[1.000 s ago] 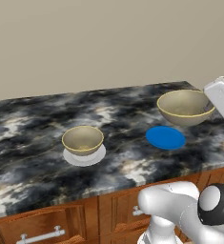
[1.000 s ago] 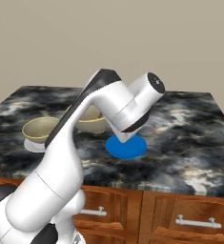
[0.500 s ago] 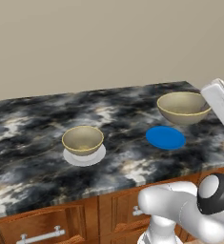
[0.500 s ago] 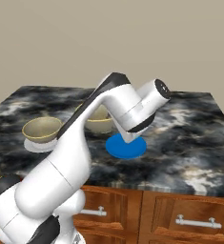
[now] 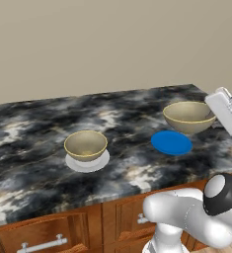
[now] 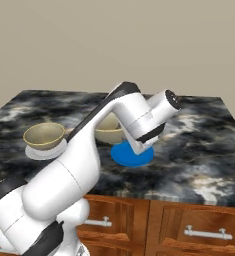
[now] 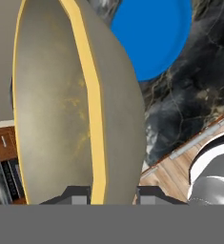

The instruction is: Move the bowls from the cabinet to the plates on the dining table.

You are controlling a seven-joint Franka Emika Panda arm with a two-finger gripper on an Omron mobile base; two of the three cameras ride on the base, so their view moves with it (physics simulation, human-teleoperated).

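My gripper is shut on the rim of a grey-olive bowl, held just above the dining table behind the blue plate. In the hand view the bowl stands on edge, its yellowish rim caught between the fingertips, with the blue plate beyond it. From the right base view my arm hides part of this bowl above the blue plate. A second bowl rests on the pale plate further left. The cabinet is out of view.
Brown wooden drawers with silver handles run under the table's front edge. The table's right end lies well away from the held bowl. A plain beige wall stands behind the table.
The held bowl has sunk a little and drifted slightly left, closer to the blue plate. My wrist has come down a little. The other bowl has not moved.
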